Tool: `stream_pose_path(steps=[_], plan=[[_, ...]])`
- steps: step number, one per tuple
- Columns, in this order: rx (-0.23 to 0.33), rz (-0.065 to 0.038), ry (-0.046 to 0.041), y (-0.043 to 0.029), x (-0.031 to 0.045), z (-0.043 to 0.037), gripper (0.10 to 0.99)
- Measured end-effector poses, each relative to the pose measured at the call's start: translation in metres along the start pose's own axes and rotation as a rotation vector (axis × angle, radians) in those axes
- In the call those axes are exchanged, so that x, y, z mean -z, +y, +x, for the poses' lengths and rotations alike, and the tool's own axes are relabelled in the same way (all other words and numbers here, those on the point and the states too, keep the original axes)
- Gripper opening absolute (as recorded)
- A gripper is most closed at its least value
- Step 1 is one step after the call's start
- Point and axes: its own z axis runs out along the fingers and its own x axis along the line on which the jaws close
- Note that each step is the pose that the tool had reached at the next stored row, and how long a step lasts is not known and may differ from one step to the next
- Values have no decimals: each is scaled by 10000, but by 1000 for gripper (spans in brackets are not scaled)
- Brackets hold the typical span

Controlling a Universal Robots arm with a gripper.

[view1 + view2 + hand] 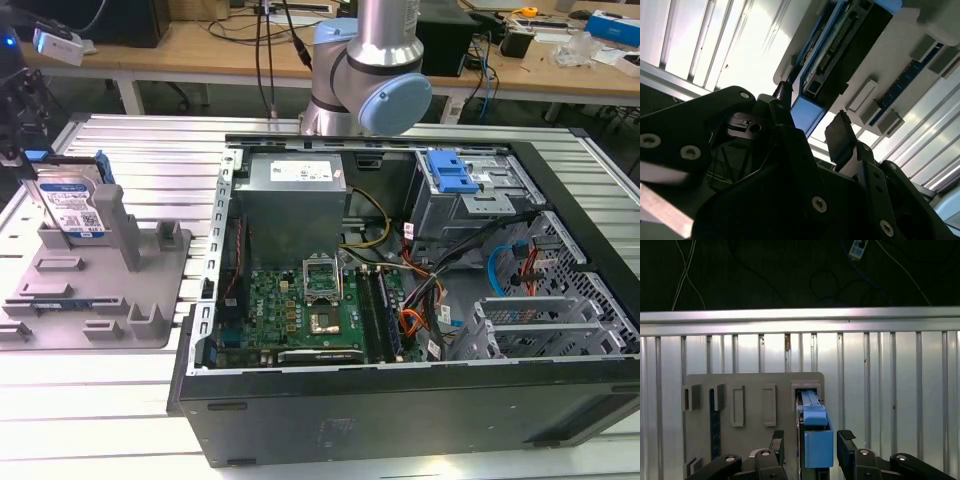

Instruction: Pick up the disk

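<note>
The disk [72,207] stands on edge in a slot of the grey fixture [100,290] at the exterior view's left, its white-and-blue label facing the camera. My gripper [30,172] hangs over its top corner at the picture's edge. In the first wrist view the disk's blue frame [817,440] sits between my two black fingertips [846,439], with a gap on each side; the gripper [811,442] is open and straddles it. The second wrist view shows the blue end of the disk [807,112] between the same fingertips [840,131], gripper [810,120] open.
An open computer case [400,410] lies right of the fixture, with a blue drive-bay bracket [450,172] inside. The arm's base [370,70] rises behind it. The fixture's posts [118,228] stand close beside the disk. The slatted metal table edge [800,315] runs beyond the fixture.
</note>
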Motion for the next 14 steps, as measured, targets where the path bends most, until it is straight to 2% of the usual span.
stream_pose_path(steps=[14], plan=[[50,1,1,-3,-106,-7,541]])
